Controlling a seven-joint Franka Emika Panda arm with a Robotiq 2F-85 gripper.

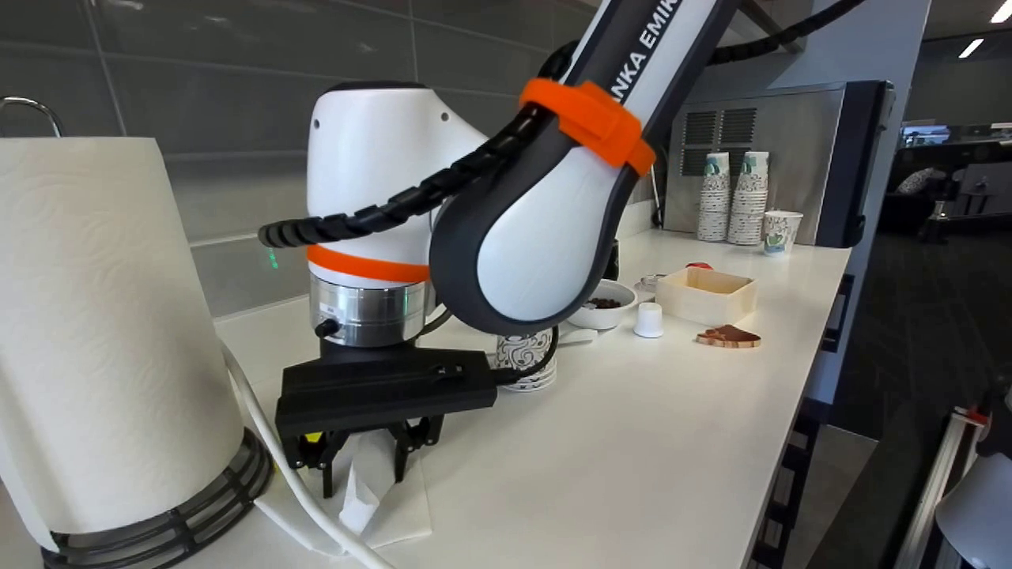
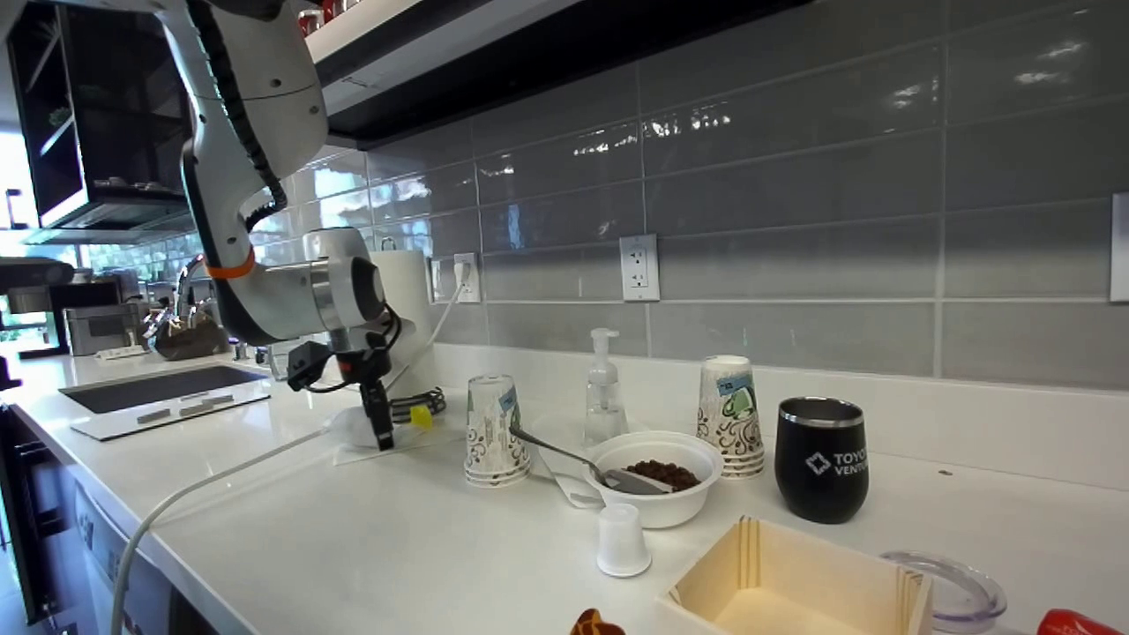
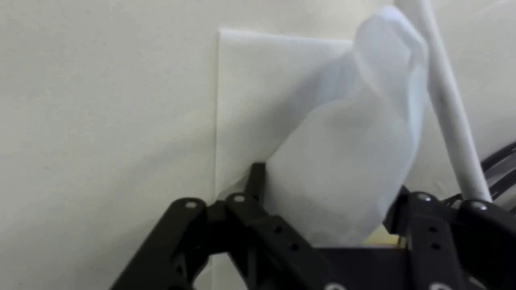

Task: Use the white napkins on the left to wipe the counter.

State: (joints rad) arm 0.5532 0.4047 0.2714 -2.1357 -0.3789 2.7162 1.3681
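right of centre in the wrist view, a crumpled white paper napkin [image 3: 338, 161] is straddled by moderately parted jaws; firm contact is unclear.

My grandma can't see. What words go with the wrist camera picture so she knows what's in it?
A bunched-up white napkin bulges between the two spread sides of the robot's black claw. A flat napkin layer lies under it on the off-white counter. A white cord slants down on the right.
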